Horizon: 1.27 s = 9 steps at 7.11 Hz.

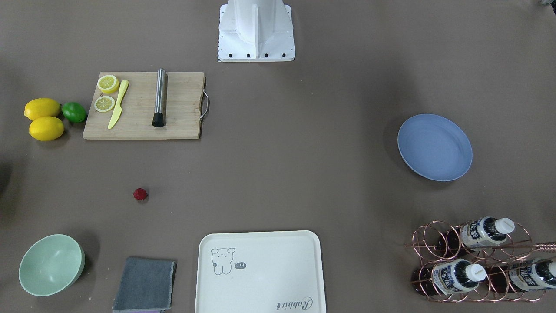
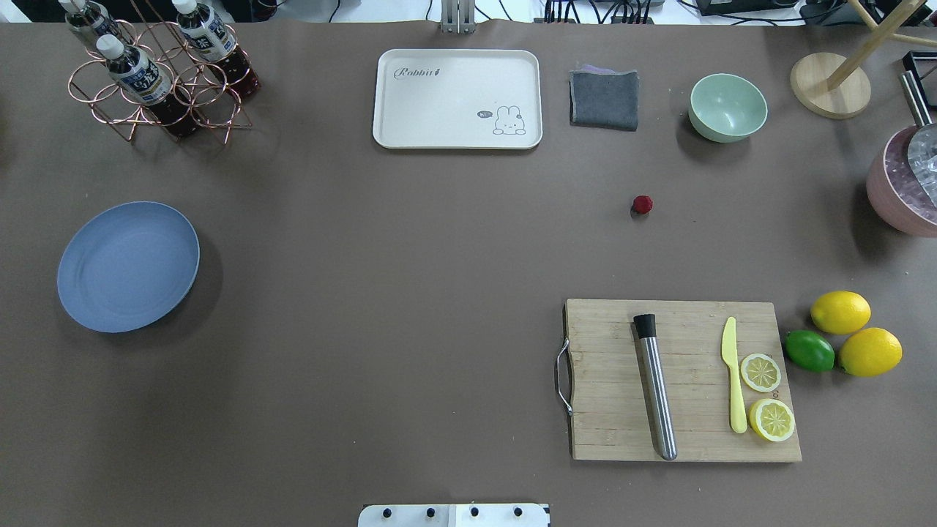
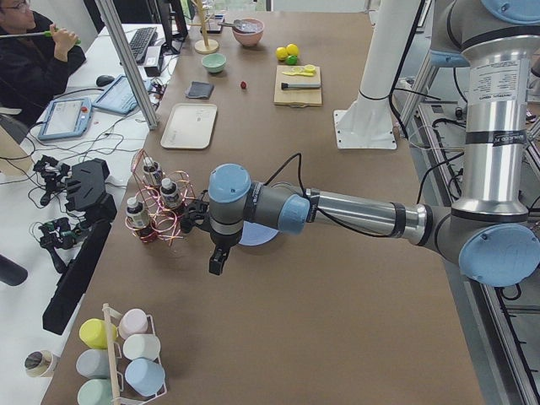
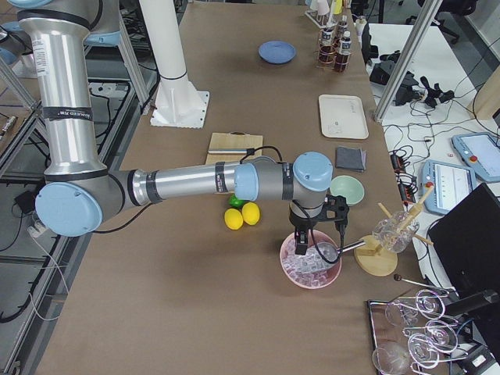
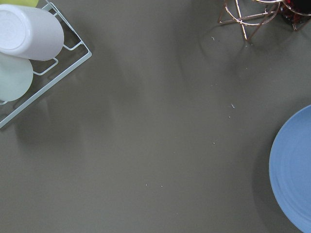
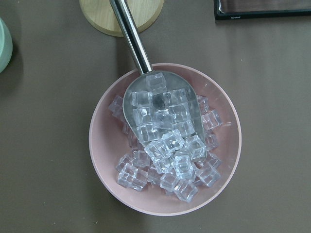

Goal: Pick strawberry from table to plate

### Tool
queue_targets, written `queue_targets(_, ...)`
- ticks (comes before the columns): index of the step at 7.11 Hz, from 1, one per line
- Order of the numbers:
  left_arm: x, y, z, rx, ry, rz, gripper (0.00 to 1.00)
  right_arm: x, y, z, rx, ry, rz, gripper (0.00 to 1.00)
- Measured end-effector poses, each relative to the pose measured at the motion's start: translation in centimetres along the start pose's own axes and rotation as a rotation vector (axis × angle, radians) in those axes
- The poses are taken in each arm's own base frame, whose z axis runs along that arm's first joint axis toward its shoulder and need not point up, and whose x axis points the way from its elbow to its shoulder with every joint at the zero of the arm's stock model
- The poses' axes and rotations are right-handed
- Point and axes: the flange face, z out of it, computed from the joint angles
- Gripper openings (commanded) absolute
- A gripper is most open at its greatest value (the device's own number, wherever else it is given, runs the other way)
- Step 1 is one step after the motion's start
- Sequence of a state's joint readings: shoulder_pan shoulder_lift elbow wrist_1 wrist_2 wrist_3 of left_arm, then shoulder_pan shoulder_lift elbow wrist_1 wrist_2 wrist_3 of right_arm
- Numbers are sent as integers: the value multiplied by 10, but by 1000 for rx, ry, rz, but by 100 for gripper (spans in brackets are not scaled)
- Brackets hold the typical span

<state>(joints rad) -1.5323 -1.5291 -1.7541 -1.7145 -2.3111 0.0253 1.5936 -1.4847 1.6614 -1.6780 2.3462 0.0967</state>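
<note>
The strawberry lies alone on the table, on the far side of the cutting board from my base. It sits between the board and the green bowl and touches neither. The plate is well apart from the board, across the table toward my left.

My left gripper hangs above the table far from the board, near the plate and the bottle rack. Its wrist camera takes in only the plate's rim, bare table and parts of two racks. Only a side view shows this gripper, so I cannot tell whether its fingers are spread or closed.

My right gripper hangs past the end of the board where the lemons lie, over a pink bowl of ice cubes with a metal scoop in it. Here too I cannot tell how the fingers stand. Both grippers are well apart from the strawberry.
</note>
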Motion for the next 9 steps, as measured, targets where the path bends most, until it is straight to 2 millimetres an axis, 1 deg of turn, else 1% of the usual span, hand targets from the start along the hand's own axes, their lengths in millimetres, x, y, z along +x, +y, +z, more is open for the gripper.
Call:
queue_targets(2, -3, 4, 3, 6, 0, 3, 98, 0, -1, -2, 3, -4, 1, 100)
queue_targets(5, -10, 9, 9, -6, 3, -10, 98, 4, 6, 2, -5, -6, -7, 100)
queue_targets(9, -11, 11, 9, -7, 2, -15, 98, 7, 7, 4, -10, -5, -17, 100)
